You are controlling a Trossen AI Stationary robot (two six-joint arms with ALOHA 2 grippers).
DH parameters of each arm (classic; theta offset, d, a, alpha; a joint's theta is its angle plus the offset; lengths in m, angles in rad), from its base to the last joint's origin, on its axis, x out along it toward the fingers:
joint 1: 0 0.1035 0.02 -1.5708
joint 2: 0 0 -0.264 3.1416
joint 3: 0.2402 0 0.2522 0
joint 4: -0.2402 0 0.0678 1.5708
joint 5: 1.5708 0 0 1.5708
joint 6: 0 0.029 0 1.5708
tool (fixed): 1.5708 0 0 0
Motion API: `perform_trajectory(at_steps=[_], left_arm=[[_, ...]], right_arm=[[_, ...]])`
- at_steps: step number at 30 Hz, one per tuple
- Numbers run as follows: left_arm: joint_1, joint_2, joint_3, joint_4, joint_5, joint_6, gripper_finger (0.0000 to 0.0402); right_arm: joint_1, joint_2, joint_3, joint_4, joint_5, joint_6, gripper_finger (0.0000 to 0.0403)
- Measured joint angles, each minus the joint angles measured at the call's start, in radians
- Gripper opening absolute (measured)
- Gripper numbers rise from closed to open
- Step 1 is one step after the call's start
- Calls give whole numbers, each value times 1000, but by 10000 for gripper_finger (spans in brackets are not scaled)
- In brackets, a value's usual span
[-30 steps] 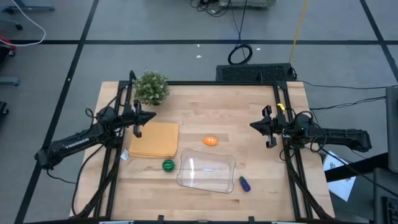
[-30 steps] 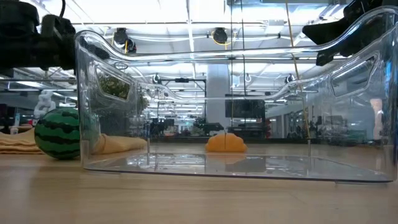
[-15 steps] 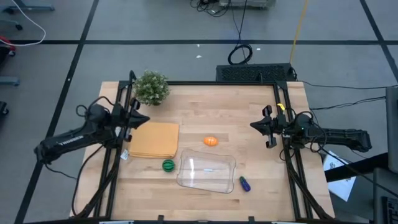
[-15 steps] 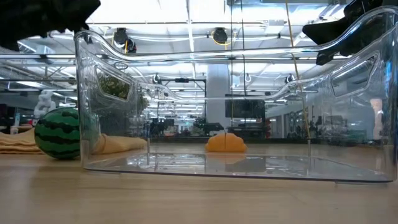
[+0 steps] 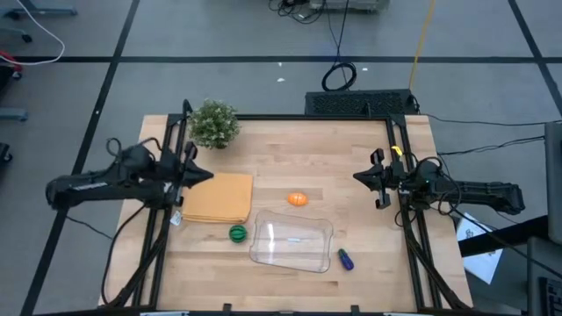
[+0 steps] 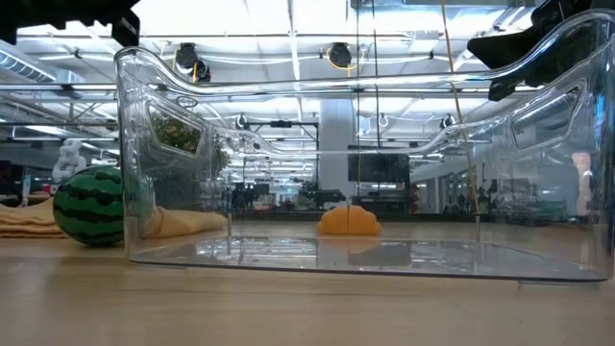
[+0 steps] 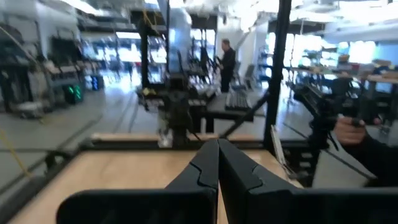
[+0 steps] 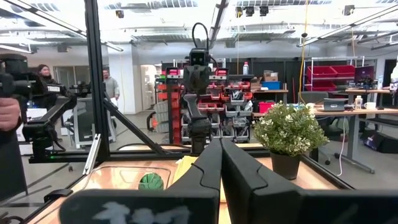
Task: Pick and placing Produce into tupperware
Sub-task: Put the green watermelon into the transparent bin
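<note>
The clear tupperware stands on the table near its front edge and fills the low view. The green striped ball lies just left of it, the orange oval just beyond it, and the blue-purple piece at its right near corner. My left gripper is shut and empty, raised over the left edge of the tan pad. My right gripper is shut and empty, raised at the table's right side.
A flat tan pad lies left of centre. A leafy potted plant stands at the far left corner. Dark frame posts run along both side edges of the table. People show in the room beyond the table.
My left arm has drawn back toward the table's left edge and risen, its gripper turning level; in the low view it has gone up partly out of the picture. My right arm and the produce have kept still.
</note>
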Motion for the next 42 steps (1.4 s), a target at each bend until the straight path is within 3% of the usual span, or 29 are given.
perform_trajectory(at_steps=[10, 16, 25, 30, 33, 42], left_arm=[[-207, 137, 0, -10, -153, 27, 3], [-290, 191, 3, -15, -315, -15, 8], [-395, 354, 183, -319, -596, -59, 83], [-415, 427, 265, -403, -607, -79, 138], [-422, 455, 291, -457, -562, -82, 163], [-425, 513, 308, -510, -495, -125, 204]], right_arm=[[0, 0, 0, -4, 4, 0, 0], [0, 0, 0, -17, 4, 0, 0], [0, 0, 0, -18, 4, 0, 0], [0, 3, 0, -20, 4, 0, 0], [0, 6, 0, -21, 4, 0, 0], [0, 7, 0, -28, 4, 0, 0]])
